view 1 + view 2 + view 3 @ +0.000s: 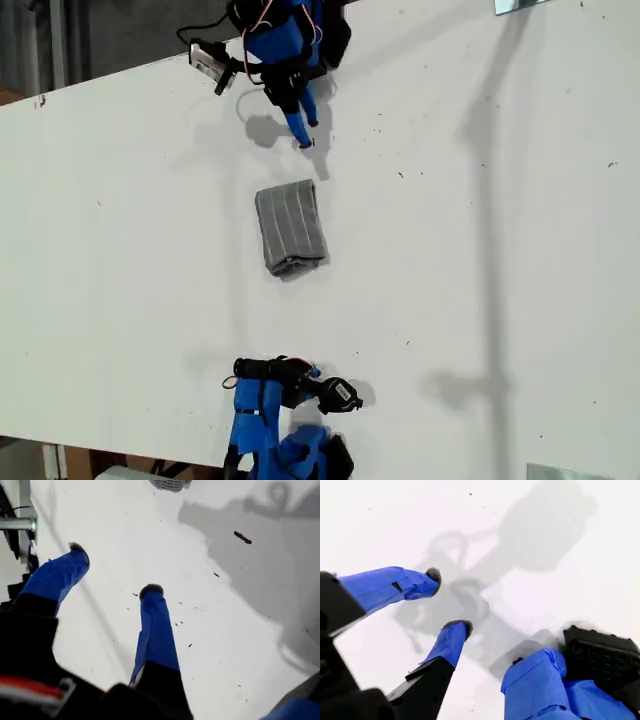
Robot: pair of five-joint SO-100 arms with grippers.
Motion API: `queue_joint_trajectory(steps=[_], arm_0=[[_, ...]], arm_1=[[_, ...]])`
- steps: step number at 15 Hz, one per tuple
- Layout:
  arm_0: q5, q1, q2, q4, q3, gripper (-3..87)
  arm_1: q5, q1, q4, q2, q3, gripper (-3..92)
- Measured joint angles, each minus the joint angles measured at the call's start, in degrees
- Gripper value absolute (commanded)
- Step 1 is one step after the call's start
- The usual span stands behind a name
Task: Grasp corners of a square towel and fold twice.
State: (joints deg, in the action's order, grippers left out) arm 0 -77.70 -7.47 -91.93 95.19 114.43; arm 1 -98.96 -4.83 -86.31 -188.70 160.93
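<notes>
Parted on both my first gripper and my second gripper, clamping nothing. Dark grey striped soft cloth towel, folded into a thick rectangle, mid white tabletop, nearer the far edge. Could slump open: limp layers.

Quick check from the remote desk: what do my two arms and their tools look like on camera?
Both arms are black-bodied with blue parts. My first tool and my second tool have blue tapered fingers with dark tips. The arm at the exterior view's top carries thin loose cables.
</notes>
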Motion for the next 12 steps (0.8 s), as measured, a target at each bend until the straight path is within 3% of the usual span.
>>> queue_joint_trajectory(steps=[5,7,10,12], arm_0=[[-11.43,7.29,-30.15,-3.43,13.45,17.0],[-14.24,9.32,-40.25,-7.47,20.92,17.0],[-21.88,14.50,-76.90,-7.65,38.50,20.8],[-20.21,16.17,-100.55,-9.23,43.77,20.8]], arm_1=[[0.00,0.00,0.00,0.00,0.00,25.6],[0.00,0.00,0.00,0.00,0.00,25.6],[0.00,0.00,0.00,0.00,0.00,25.6],[0.00,0.00,0.00,0.00,0.00,25.6]])
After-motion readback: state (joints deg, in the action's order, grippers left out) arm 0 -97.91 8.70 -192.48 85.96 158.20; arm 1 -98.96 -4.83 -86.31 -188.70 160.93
